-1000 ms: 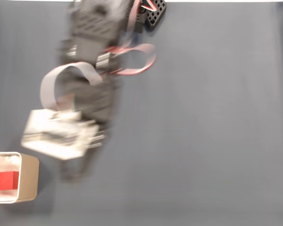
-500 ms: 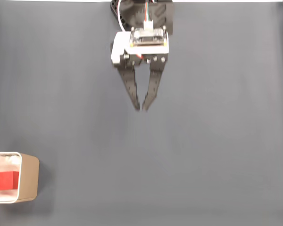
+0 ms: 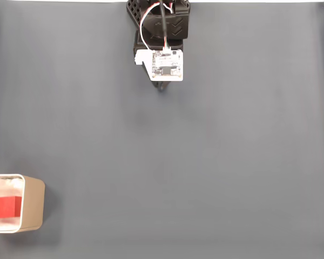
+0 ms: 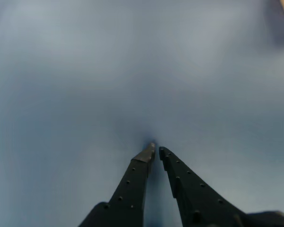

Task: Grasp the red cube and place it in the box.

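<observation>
In the wrist view we see the two slim black perforated fingers (image 4: 146,177) of the gripper (image 4: 157,150) rising from the bottom edge to the middle of the frame, their tips drawn almost together with only a thin sliver of gap between them and nothing held there. They point down at the plain blue-grey matte surface (image 4: 85,71), which looks blurred around the tips.

In the fixed view we find the small bright red cube (image 3: 7,207) at the lower left of the frame, lying inside the small beige rectangular box with rounded corners and a white interior (image 3: 34,204). The box sits on the surface (image 3: 205,172) against the left edge of the frame, and the cube rests in the middle of its white floor.

Further up, well apart from the box, the black arm (image 3: 170,21) is folded at the top centre of the frame, with a white circuit board (image 3: 166,63) on its wrist and red and white wires (image 3: 151,13) looping above it. Just a dark tip of the fingers (image 3: 162,87) pokes out below the board
</observation>
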Controlling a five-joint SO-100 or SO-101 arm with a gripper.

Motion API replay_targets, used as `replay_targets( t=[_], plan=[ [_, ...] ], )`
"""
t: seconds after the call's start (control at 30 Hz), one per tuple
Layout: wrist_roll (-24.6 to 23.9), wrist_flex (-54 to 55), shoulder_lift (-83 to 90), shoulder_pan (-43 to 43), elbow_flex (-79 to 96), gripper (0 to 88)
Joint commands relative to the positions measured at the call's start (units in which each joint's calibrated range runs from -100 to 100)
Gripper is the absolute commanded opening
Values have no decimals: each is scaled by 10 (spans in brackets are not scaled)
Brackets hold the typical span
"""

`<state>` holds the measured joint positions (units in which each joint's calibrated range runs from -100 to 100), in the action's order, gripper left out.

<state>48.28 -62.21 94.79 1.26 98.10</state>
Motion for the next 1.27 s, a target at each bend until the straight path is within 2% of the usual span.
replay_targets(
  t=[0.0, 0.13, 0.53, 1.23],
  plan=[
    [-17, -97, 37, 14, 17, 0],
    [-30, -129, 52, 20, 17, 0],
    [9, -137, 52, -6, 17, 9],
    [6, -137, 52, -6, 17, 10]
  ],
)
